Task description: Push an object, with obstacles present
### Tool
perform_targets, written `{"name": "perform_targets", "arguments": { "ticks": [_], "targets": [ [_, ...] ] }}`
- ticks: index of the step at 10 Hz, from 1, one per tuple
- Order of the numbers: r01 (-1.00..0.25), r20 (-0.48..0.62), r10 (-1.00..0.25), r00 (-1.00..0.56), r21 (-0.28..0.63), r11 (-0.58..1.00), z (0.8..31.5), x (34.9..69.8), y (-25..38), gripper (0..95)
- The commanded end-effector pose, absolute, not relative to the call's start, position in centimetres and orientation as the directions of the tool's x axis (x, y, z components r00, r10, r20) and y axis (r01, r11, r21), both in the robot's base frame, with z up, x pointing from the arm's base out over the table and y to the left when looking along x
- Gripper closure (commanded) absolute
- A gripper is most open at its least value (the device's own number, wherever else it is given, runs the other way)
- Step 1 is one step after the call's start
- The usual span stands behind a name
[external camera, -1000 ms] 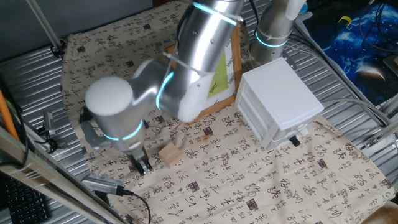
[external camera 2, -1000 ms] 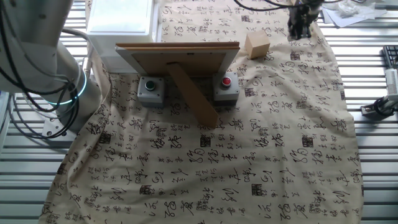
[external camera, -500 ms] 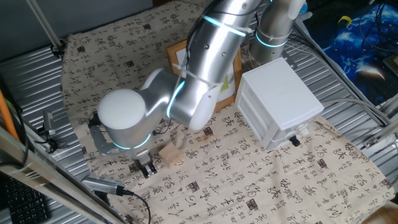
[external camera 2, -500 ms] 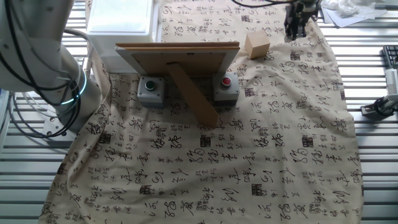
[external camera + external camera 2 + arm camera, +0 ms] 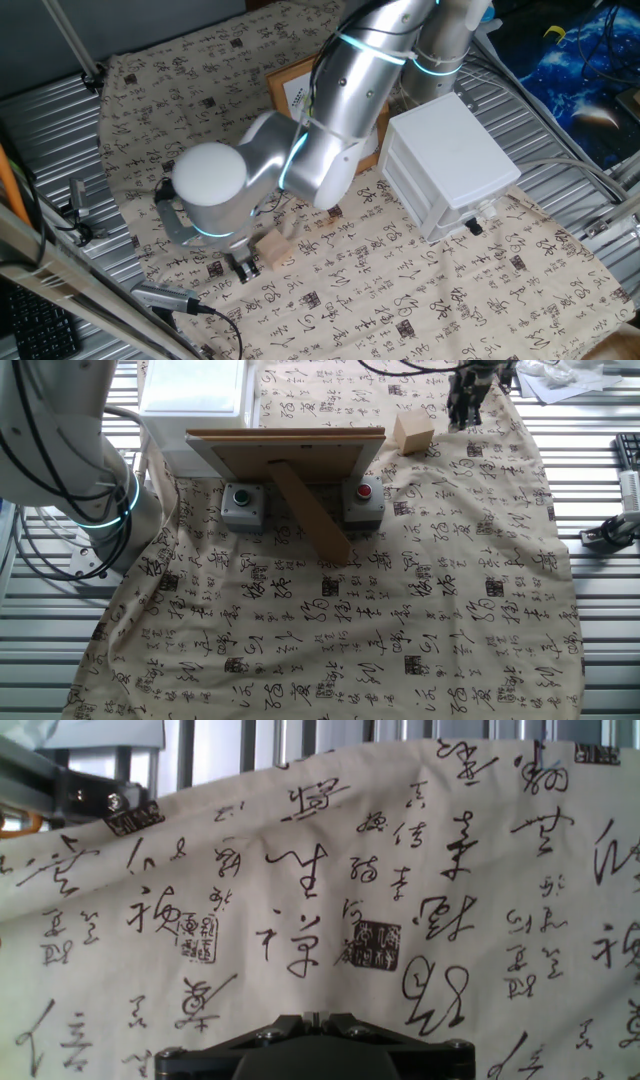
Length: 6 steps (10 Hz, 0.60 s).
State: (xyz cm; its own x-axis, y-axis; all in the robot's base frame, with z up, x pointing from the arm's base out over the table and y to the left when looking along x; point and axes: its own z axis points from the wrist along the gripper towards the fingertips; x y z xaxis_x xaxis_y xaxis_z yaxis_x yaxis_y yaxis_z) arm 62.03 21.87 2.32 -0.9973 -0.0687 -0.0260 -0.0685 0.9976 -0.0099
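The object, a small pale wooden block (image 5: 275, 250), lies on the printed cloth; in the other fixed view the block (image 5: 412, 432) sits just beyond the picture frame's corner. My gripper (image 5: 246, 270) stands low over the cloth right beside the block, a narrow gap away, fingers together and holding nothing. The other fixed view has the gripper (image 5: 460, 420) just right of the block. In the hand view the gripper (image 5: 317, 1016) is shut at the bottom edge, and only cloth lies ahead. The block is out of that view.
The wooden picture frame (image 5: 290, 452) stands propped on its strut, and the arm partly hides the frame (image 5: 295, 88). A grey box with a red button (image 5: 364, 500) and one with a green button (image 5: 240, 503) sit behind it. The white drawer unit (image 5: 450, 160) stands beside it.
The arm has swung the shut gripper along the cloth towards the block, closing part of the gap. The block has not moved.
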Motion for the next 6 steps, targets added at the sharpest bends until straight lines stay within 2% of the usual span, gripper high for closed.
{"name": "perform_targets", "arguments": {
  "ticks": [1,6],
  "targets": [
    [-0.075,-0.03,-0.076,-0.997,-0.007,0.997,2.2,60.3,21.2,95.0],
    [-0.07,-0.035,-0.07,-0.997,0.006,0.998,2.1,56.5,20.4,95.0]
  ]
}}
